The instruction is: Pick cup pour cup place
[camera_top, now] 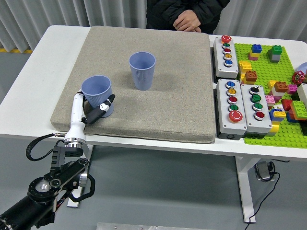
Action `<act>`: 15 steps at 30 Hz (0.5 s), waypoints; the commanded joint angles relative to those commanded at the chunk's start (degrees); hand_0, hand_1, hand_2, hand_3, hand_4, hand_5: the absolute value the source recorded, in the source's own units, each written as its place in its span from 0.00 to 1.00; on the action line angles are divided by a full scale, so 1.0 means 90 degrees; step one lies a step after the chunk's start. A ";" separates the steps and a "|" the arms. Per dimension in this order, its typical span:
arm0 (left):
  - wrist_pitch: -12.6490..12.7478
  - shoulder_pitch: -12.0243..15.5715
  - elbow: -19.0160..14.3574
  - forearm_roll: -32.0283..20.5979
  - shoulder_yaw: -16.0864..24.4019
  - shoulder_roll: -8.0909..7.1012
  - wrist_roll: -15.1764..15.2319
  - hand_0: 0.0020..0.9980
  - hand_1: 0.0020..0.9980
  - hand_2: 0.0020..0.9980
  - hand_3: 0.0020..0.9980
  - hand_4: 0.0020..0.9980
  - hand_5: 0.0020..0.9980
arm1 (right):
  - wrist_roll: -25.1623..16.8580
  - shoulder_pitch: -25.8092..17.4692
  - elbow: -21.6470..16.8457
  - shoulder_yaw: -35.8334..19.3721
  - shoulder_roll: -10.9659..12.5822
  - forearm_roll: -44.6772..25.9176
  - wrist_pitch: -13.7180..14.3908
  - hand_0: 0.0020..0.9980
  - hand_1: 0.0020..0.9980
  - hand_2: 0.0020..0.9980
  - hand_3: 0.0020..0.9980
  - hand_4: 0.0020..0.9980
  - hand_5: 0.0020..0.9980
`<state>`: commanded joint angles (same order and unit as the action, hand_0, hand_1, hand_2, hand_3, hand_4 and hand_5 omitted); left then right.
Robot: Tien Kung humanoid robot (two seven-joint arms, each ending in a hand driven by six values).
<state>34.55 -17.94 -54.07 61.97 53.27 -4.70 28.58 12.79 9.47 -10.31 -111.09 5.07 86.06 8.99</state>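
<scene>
Two ribbed blue cups stand on the grey mat [163, 110]. The near cup [97, 91] is at the mat's front left, upright and leaning slightly. My left hand [92, 111] comes up from the lower left, its white and black fingers [102, 106] curled around that cup's lower part. The far cup [142, 71] stands upright in the middle of the mat, about a hand's width to the right and behind, untouched. What either cup holds cannot be seen. My right arm does not show.
A person stands at the far side with clasped hands [187, 21] off the mat. Right of the mat lie three button boxes [227, 50] [232, 108] [256, 108] and a green baseplate [268, 134] with several bricks.
</scene>
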 joint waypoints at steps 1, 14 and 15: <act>-0.0002 0.0023 -0.0018 0.0014 0.0006 -0.0006 -0.0002 0.71 0.73 0.85 0.78 0.94 0.52 | 0.0002 0.0000 0.0000 -0.0008 0.0000 0.0016 -0.0002 0.70 0.63 0.59 0.59 0.00 0.25; -0.0117 0.0169 -0.0130 0.0259 -0.0031 -0.0017 -0.0152 0.75 0.80 0.95 0.88 0.94 0.51 | 0.0010 -0.0001 -0.0003 -0.0013 -0.0004 0.0038 0.0000 0.70 0.63 0.59 0.59 0.00 0.25; -0.0120 0.0176 -0.0137 0.0278 -0.0026 -0.0018 -0.0165 0.75 0.80 0.95 0.88 0.94 0.51 | 0.0014 -0.0005 -0.0004 -0.0016 -0.0004 0.0049 -0.0003 0.70 0.63 0.59 0.59 0.00 0.25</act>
<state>33.46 -16.36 -55.31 64.47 53.03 -4.87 27.10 12.92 9.42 -10.35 -111.23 5.03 86.50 8.96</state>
